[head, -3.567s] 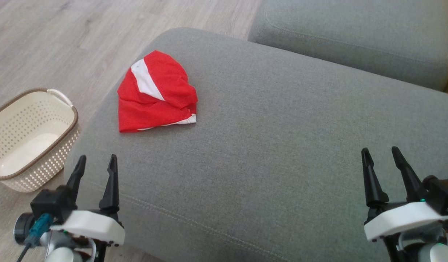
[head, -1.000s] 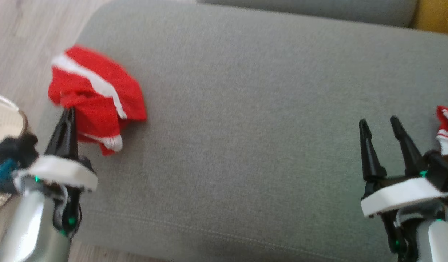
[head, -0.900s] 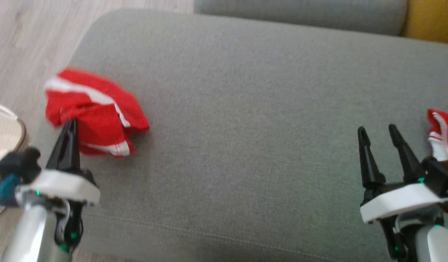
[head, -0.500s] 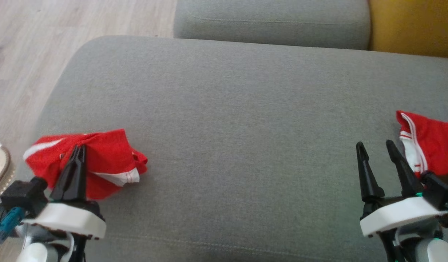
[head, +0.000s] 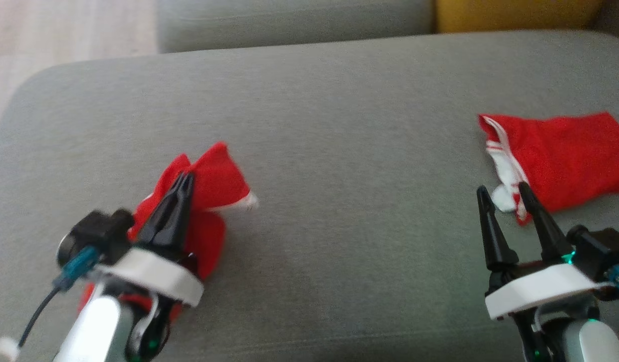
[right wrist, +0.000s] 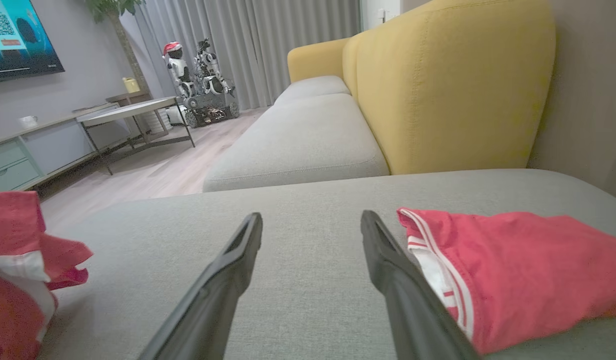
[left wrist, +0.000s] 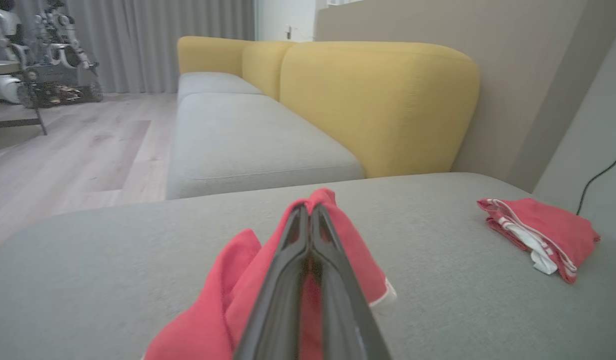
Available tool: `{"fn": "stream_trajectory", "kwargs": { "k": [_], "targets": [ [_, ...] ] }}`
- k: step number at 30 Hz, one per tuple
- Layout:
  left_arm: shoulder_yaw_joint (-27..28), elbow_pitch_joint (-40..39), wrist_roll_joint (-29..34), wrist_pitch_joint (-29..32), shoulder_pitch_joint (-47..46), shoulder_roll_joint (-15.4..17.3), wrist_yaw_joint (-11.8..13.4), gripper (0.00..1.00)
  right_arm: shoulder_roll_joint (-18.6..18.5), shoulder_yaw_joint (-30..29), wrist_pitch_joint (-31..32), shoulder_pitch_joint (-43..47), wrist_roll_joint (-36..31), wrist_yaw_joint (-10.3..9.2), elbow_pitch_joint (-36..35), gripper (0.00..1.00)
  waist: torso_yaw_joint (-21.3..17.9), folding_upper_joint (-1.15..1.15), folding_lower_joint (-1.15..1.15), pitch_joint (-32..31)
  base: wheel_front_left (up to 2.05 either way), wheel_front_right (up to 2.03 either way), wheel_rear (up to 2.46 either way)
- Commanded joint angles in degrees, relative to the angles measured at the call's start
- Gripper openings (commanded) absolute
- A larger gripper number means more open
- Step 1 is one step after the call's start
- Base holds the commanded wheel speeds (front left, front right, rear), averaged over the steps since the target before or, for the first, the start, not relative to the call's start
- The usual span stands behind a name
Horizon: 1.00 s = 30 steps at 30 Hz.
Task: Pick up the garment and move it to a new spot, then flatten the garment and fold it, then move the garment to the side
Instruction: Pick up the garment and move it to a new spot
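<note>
Left gripper (head: 185,177): fingers pressed together, pinching a bunched red garment (head: 216,173) with white trim. The cloth wraps both sides of the fingers and sags below them toward the grey sofa seat (head: 339,141). Can't tell if the lower folds rest on the seat.

Right gripper (head: 503,188): fingers spread wide, nothing between them, low over the same seat. Just past its right finger lies a second red garment (head: 560,151), folded flat on the seat, white striped edge toward the fingertip. It's close to the fingertip, contact unclear, and well apart from the pinched one.

Beyond both sets of fingers there's another grey seat (left wrist: 247,140) and a yellow backrest (left wrist: 378,100), with wood floor (left wrist: 77,150) off to the left. Far back are a low table (right wrist: 132,107) and another robot (right wrist: 197,75) by grey curtains (right wrist: 267,45).
</note>
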Motion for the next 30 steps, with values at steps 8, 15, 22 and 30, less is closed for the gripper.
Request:
{"fn": "stream_trajectory", "kwargs": {
  "k": [8, 15, 22, 30],
  "targets": [
    [-3.5, 3.6, 2.5, -1.9, -13.7, -2.9, -3.5, 0.0, -0.4, 1.5, -1.4, -4.3, 0.3, -0.04, -2.5, 1.0, -9.5, 0.0, 0.0, 6.3, 0.0, 0.0, 0.0],
    [-8.5, 9.0, 2.8, -2.2, -20.1, -5.7, -5.3, 0.0, -0.4, 2.2, -2.9, -5.4, 1.0, -0.04, -2.2, 1.0, -12.1, 0.0, 0.0, 9.9, 0.0, 0.0, 0.0],
    [-13.5, 17.2, 0.6, -2.4, -22.3, -6.7, -6.5, 0.25, -0.4, 2.4, -4.4, -6.4, 1.5, -0.04, -1.4, 1.0, -12.4, 0.0, 0.0, 12.0, 0.0, 0.0, 0.0],
    [-15.6, 18.5, 0.6, -5.2, -21.9, -6.0, -6.0, 1.0, -0.4, 1.0, -4.8, -6.6, 1.4, -0.04, 0.3, 1.0, -9.4, 0.0, 0.0, 10.4, 0.0, 0.0, 0.0]
  ]
}}
